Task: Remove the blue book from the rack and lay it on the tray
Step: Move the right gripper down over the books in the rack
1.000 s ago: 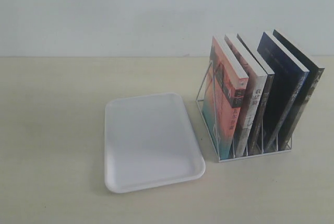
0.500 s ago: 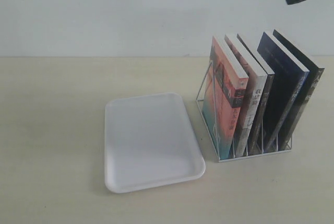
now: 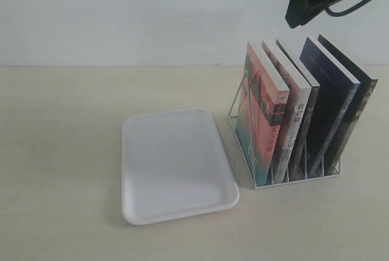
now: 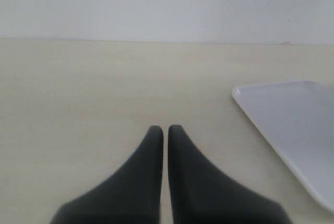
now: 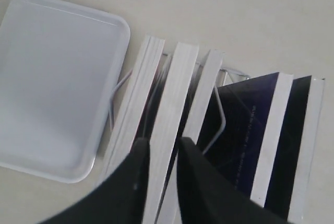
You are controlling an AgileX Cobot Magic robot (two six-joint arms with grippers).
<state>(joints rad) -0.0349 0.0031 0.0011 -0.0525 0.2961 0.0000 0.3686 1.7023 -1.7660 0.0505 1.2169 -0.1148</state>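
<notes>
The blue book (image 3: 325,100) stands fourth from the left in the wire rack (image 3: 293,181), between a dark brown-black book and a black one. The white tray (image 3: 176,163) lies flat to the left of the rack, with nothing on it. My right gripper (image 3: 299,13) hangs above the rack's top, apart from the books. In the right wrist view it (image 5: 163,145) is narrowly open over the white page edges of the middle books, with the blue book (image 5: 245,125) off to one side. My left gripper (image 4: 164,129) is shut over bare table beside the tray (image 4: 292,125).
Five books fill the rack; a salmon-covered one (image 3: 261,121) is nearest the tray, and a black one (image 3: 358,109) is at the far right. A pale wall runs behind the beige table (image 3: 61,151). The left arm is out of the exterior view.
The right arm has come into the exterior view from the upper right and moved left and down to above the rack. Books and tray have not moved.
</notes>
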